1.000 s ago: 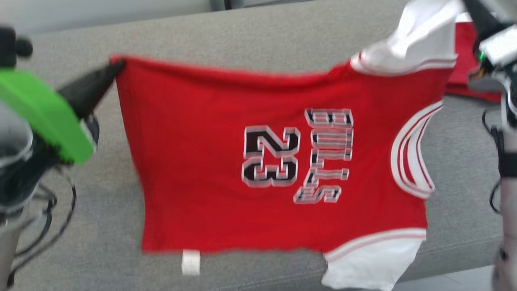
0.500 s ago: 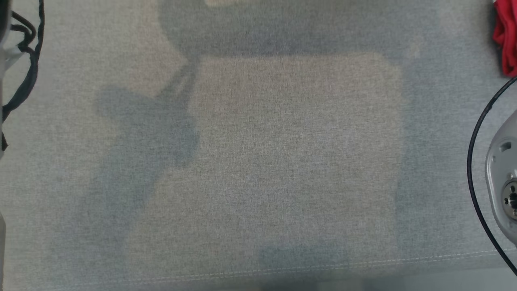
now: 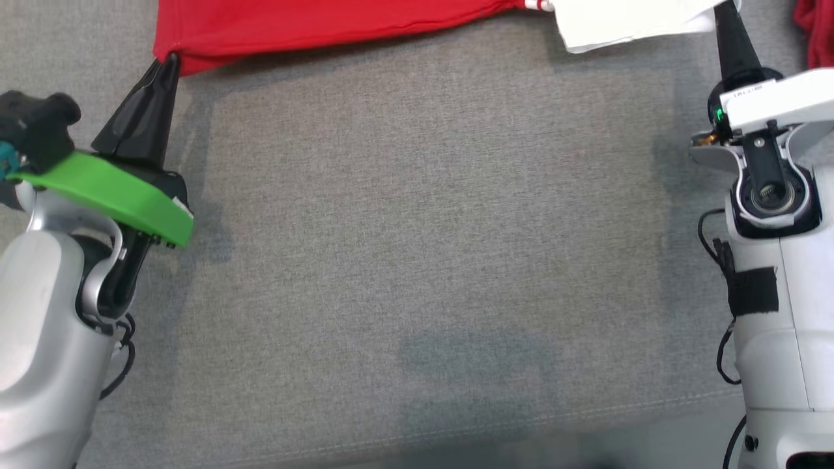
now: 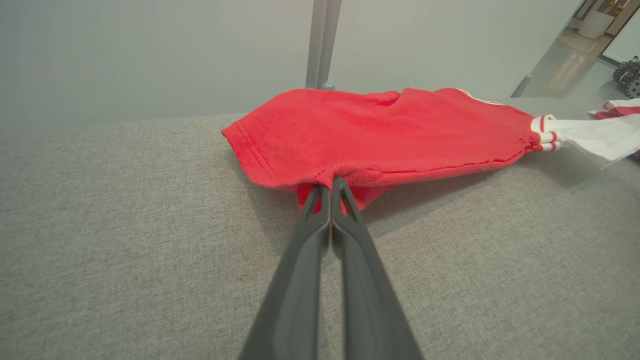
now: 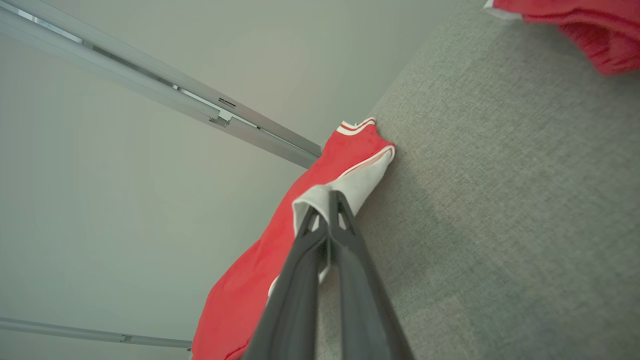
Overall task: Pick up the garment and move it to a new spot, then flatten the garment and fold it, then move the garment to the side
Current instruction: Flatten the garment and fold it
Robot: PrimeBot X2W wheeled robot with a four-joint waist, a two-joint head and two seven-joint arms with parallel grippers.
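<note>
**Jersey (image 3: 326,26) now at the far edge of the table (image 3: 417,228)**

A second ago the jersey hung spread across the middle of the head view with its "23" and lettering facing the camera. Now only a red strip and a white sleeve run along the top of that view. The whole picture has shifted, so the camera has moved too.

The jersey is red knit with a stitched hem, and its white sleeve ends in a red-and-white striped band. In the left wrist view its body (image 4: 380,130) lies low and rumpled on the table, the sleeve trailing off to the right.

The left gripper (image 3: 171,60) has long, dark, tapering fingers, and its jaws are pressed together on a red hem corner (image 4: 330,182). The right gripper (image 3: 720,10) has its jaws pinched on the white sleeve cloth (image 5: 332,195). A flat bright-green plate (image 3: 111,195) sits on the left wrist, and both forearms are smooth pale shells with black cables.

The table is covered in grey woven cloth, with a stitched seam (image 3: 586,417) along its near edge. Soft shadows fall under the jersey and beside each arm. Behind the table stands a plain pale wall (image 4: 150,50) with a grey metal post (image 4: 322,45). A second red garment (image 3: 818,32) lies bunched at the far right corner, apart from the jersey.
</note>
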